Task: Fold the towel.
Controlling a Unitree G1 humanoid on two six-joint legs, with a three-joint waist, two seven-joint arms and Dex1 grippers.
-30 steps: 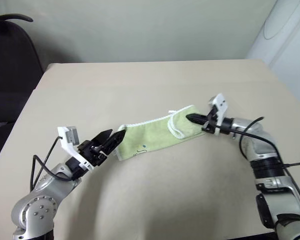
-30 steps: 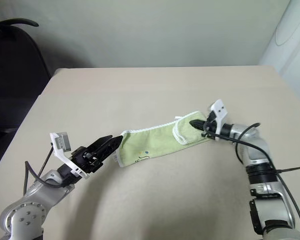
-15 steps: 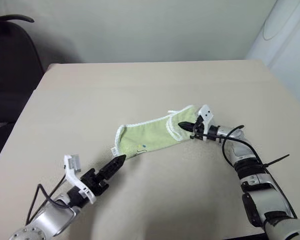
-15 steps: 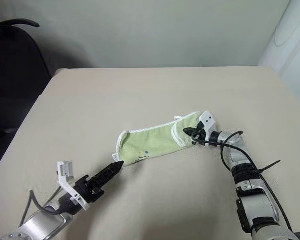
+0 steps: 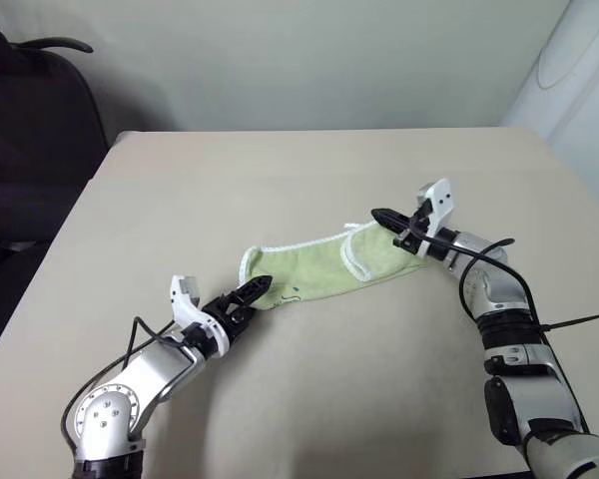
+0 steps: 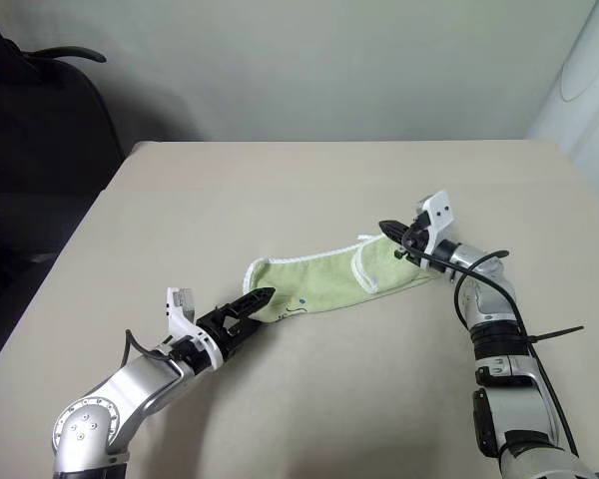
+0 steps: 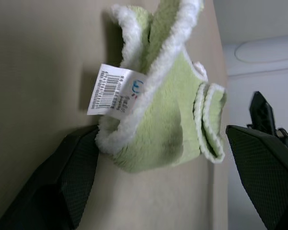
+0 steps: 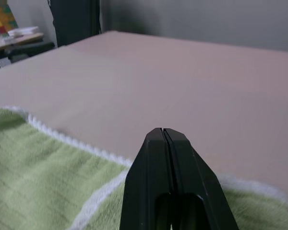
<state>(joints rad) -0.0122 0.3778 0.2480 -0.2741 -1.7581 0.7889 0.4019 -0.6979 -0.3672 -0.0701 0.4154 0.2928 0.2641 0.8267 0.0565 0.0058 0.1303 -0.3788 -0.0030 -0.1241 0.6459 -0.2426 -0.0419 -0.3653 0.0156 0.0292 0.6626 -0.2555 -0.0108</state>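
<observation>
Towel [image 5: 319,271] lying mid-table [image 5: 280,180] as a long folded strip, fold judged unfinished: left gripper [image 7: 158,187], fingers spread, straddles its near end; right gripper [image 5: 383,217], fingers pressed together and empty, hovers over the far end

a white tag [image 7: 116,91] on the towel [image 7: 165,129] bears a barcode and small unreadable print.

Office-like room: beige table [image 5: 280,170], black office chair [image 5: 35,110] beside it, plain pale wall [image 5: 309,60].
</observation>
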